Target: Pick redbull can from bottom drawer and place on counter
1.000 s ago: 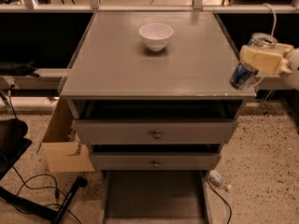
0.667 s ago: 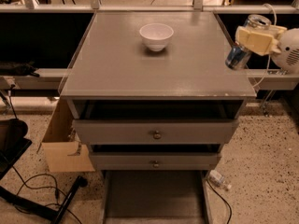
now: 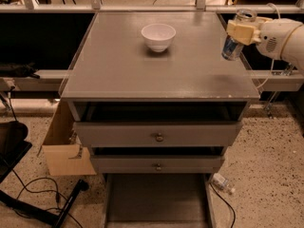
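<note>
My gripper (image 3: 237, 32) comes in from the right on a white arm and is shut on the redbull can (image 3: 231, 48), a slim blue and silver can. The can hangs tilted above the right edge of the grey counter (image 3: 142, 70). The bottom drawer (image 3: 156, 201) is pulled out at the foot of the cabinet, and its flat grey floor shows nothing in it.
A white bowl (image 3: 158, 36) stands on the counter at the back middle. Two grey drawers with round knobs (image 3: 159, 137) sit below the top. A cardboard box (image 3: 64, 146) and cables lie on the floor at the left. A small bottle (image 3: 222, 183) lies on the floor at the right.
The gripper with the can has moved back and slightly left, from beside the counter's right front corner to above its right edge.
</note>
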